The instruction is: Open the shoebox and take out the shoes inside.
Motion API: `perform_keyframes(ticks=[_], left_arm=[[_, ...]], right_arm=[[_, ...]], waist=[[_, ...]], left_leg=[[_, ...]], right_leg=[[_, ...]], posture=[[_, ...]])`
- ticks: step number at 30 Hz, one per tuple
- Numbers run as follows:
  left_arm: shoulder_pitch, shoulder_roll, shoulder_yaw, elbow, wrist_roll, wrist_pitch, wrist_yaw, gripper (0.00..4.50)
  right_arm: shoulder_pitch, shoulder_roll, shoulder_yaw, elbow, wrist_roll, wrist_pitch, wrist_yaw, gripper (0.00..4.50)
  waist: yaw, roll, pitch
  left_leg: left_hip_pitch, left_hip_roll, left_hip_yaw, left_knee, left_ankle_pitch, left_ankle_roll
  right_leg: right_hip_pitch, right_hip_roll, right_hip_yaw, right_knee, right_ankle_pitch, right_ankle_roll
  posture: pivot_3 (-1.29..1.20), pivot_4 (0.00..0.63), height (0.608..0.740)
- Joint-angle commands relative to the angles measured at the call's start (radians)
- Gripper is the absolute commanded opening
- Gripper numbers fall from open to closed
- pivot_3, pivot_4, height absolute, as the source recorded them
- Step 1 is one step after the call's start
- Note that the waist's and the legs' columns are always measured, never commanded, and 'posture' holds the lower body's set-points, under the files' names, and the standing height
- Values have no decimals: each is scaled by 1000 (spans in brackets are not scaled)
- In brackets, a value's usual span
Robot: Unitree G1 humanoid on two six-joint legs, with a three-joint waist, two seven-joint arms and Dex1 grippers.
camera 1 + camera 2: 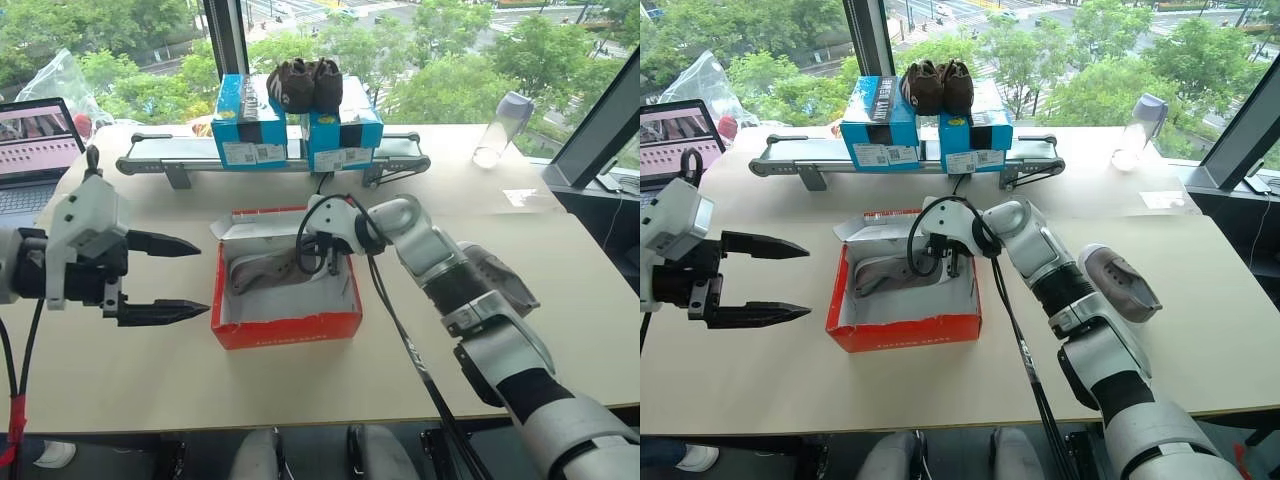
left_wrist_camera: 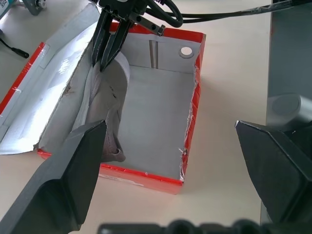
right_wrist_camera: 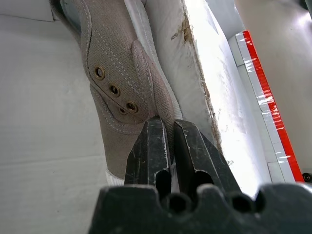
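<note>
Shoebox sits open mid-tabletop, one grey sneaker still inside. My right claw is pinching its upper near the toe; left claw spread, idle. Thin canvas bite, so it could slip or snag the box wall on lift.

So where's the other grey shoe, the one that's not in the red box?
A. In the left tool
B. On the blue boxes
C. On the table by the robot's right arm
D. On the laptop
C: the second grey shoe lies on the table, beside the right arm.
</note>
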Motion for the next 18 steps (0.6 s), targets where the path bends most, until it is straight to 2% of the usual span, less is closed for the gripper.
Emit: perform_keyframes(ticks=[1, 5, 9, 16, 18], left_arm=[[-22, 21, 4, -1, -5, -8, 1, 4500], [-26, 21, -5, 5, 0, -15, -2, 4500], [-42, 16, -28, 12, 3, -25, -2, 4500], [-89, 1, -94, 37, 13, -56, -8, 4500], [-106, -4, -115, 48, 14, -66, -12, 4500]], right_arm=[[31, 1, 9, -80, 26, 62, 58, 62], [44, -32, -44, -286, 151, 244, 169, 62], [39, -88, -110, -461, 264, 432, 218, 62], [29, -189, -244, -553, 370, 628, 147, 62], [15, -215, -319, -556, 401, 704, 88, 62]], waist=[[0, 0, 0], [3, 0, 0], [5, 0, 0], [11, 0, 0], [12, 0, 0]], left_leg=[[0, 0, 0, 0, 0, 0], [-2, 0, 0, -1, 0, 0], [-8, 0, 0, -1, 0, 0], [-8, 0, 0, -1, 0, 0], [-8, 0, 0, -1, 0, 0]], right_leg=[[0, 0, 0, 0, 0, 0], [-2, 0, 0, 0, 0, 1], [-9, 0, 0, 1, 2, 3], [-7, 0, -1, -1, 2, 4], [-7, 0, -1, -1, 2, 3]], posture=[[0, 150, 740], [0, 150, 740], [0, 150, 740], [0, 150, 740], [0, 150, 740]])
